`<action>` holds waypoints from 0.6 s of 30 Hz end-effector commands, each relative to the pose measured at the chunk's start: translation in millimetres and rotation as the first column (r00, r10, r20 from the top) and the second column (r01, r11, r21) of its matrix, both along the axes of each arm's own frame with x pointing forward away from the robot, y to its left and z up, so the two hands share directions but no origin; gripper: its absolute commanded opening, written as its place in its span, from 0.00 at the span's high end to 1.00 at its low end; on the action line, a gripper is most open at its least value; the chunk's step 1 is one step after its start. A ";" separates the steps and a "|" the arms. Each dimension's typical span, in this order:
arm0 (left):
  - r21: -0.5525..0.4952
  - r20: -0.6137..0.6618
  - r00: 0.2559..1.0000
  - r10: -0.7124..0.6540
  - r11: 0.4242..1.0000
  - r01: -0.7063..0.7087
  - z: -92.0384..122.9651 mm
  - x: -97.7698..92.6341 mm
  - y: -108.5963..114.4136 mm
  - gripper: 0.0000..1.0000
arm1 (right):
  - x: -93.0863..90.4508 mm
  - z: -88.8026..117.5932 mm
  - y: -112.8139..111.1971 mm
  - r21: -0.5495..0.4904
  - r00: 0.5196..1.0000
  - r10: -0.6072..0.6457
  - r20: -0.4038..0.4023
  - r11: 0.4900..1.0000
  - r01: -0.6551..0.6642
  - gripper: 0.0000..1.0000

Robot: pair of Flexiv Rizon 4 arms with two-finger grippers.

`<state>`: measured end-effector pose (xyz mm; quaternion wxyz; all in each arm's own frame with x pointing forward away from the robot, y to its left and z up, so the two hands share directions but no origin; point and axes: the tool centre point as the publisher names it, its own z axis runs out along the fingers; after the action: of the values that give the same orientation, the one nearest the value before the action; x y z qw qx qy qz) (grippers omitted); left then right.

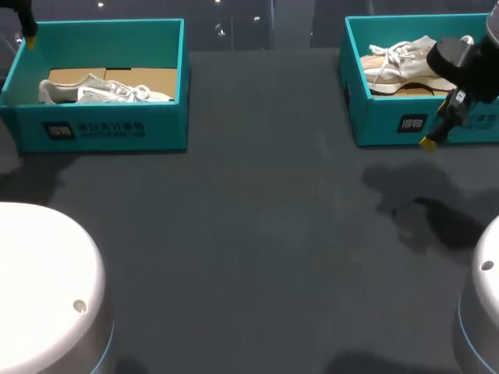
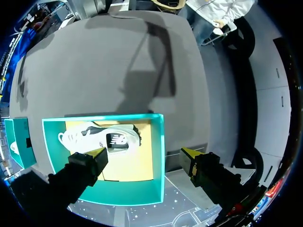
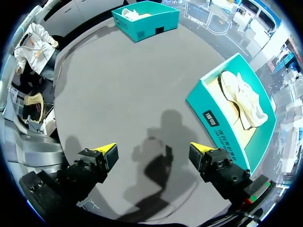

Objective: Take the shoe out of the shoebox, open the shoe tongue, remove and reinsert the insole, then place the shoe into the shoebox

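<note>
On the dark desk, the left jaws stood wide astride a wall of the left shoebox, above its shoe, the right jaws wide beside the right shoebox, so an uncentred descent would likely strike cardboard.

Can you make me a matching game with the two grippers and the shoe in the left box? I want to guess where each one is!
Things:
1. left gripper
2. right gripper
3. white shoe

Places:
A. lying in a teal shoebox
B. open, above the bare table
C. open, over that shoebox's wall

Pairs: 1-C, 2-B, 3-A
</note>
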<state>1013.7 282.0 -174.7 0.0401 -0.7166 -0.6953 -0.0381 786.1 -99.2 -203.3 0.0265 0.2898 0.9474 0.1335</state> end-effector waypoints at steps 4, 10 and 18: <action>0.002 0.004 1.000 -0.001 1.000 0.001 0.2 -1.8 0.1 0.00 | 44.6 16.0 -16.5 -0.050 0.990 -0.119 -0.080 0.992 0.115 0.00; 0.002 0.004 1.000 -0.001 1.000 0.001 0.2 -1.8 0.1 0.00 | 87.8 26.6 -23.9 -0.097 0.975 -0.212 -0.069 0.974 0.205 0.00; 0.002 0.004 1.000 -0.001 1.000 0.001 0.2 -1.8 0.1 0.00 | 111.3 31.1 -37.0 -0.019 0.960 -0.265 -0.090 0.964 0.265 0.00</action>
<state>1013.7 282.0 -174.6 0.0401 -0.7166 -0.6952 -0.0382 886.7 -133.9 -172.0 0.0208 0.4217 0.8982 0.1227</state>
